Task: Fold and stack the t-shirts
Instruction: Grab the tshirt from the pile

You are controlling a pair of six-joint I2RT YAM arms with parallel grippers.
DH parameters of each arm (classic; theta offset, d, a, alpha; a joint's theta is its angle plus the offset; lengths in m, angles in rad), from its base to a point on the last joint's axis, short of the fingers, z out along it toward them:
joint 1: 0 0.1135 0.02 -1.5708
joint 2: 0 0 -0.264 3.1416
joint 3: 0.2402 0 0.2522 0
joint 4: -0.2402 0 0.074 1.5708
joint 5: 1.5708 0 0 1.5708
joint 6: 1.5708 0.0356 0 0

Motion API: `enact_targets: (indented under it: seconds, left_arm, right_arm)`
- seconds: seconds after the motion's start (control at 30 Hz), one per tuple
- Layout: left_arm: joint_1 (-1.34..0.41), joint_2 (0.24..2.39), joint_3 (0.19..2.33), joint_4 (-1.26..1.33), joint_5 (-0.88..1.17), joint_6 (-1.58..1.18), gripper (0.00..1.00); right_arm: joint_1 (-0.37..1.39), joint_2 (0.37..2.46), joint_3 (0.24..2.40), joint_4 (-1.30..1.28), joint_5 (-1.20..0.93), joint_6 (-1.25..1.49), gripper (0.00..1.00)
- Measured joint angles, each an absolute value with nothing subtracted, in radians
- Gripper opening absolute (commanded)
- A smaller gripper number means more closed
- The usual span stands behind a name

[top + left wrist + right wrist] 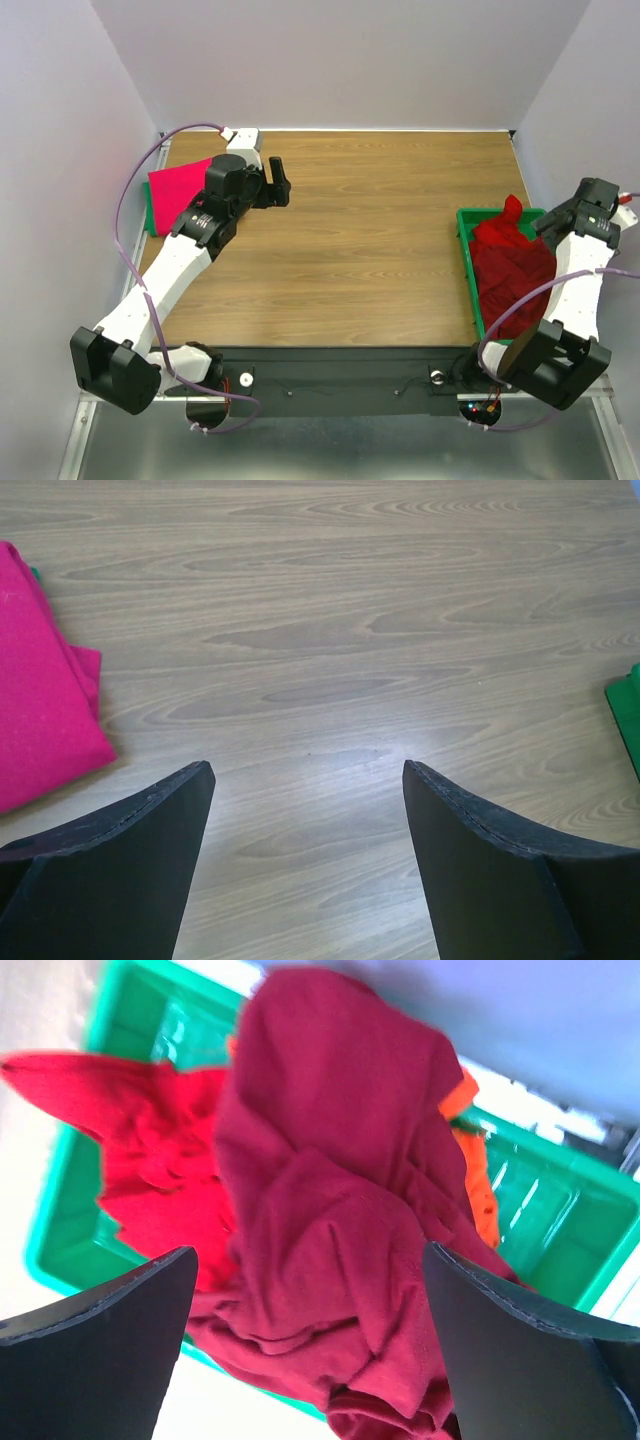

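Right gripper [310, 1255] hovers wide open above the green tray [540, 1220]; the dark red t-shirt [330, 1160] lies uppermost inside it. Pinch one raised fold only. Left gripper [308, 770] stands open, well apart from the tray.

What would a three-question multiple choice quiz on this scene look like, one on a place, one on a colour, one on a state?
1. Where does the folded pink shirt lie?
A. at the far left of the table
B. at the near right corner
C. at the middle

2. What colour is the tray holding the crumpled red shirts?
A. blue
B. green
C. white

3. How do the left arm's jaws stand?
A. shut on the pink shirt
B. open over bare wood
C. shut on nothing

Answers:
1 A, the top view shows it at the far-left edge.
2 B, its rim is bright green in the top and right wrist views.
3 B, the left wrist view shows them apart with only wood between.
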State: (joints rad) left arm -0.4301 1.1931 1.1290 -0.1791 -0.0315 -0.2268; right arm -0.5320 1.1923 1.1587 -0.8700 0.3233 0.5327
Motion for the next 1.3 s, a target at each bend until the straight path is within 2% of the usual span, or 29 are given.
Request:
enact_targets:
  seconds: [0.33,0.47,0.63,0.73,0.77,0.8,0.9,1.3]
  left_arm:
    - [-0.43,1.196,1.128,-0.16,-0.03,-0.224,0.88]
    - [-0.43,1.206,1.128,-0.161,-0.029,-0.225,0.88]
    - [-0.43,1.218,1.128,-0.163,-0.027,-0.225,0.88]
    - [-0.43,1.218,1.128,-0.163,-0.027,-0.226,0.88]
    - [-0.43,1.218,1.128,-0.163,-0.027,-0.226,0.88]
    - [-0.43,1.218,1.128,-0.163,-0.027,-0.23,0.88]
    - [-0.43,1.218,1.128,-0.163,-0.025,-0.243,0.88]
    - [-0.43,1.218,1.128,-0.162,-0.01,-0.273,0.88]
  right_arm:
    - [-0.544,1.206,1.063,-0.864,0.319,0.556,1.0]
    - [-0.544,1.205,0.982,-0.84,0.31,0.574,0.97]
    - [-0.544,1.203,0.921,-0.815,0.302,0.583,0.74]
    - [-0.544,1.164,0.923,-0.802,0.3,0.572,0.56]
    - [-0.544,1.149,0.926,-0.804,0.301,0.566,0.48]
    - [-0.544,1.129,0.936,-0.808,0.302,0.56,0.24]
    - [-0.545,1.085,1.001,-0.815,0.312,0.53,0.0]
    - [-0.549,1.052,1.2,-0.876,0.293,0.457,0.0]
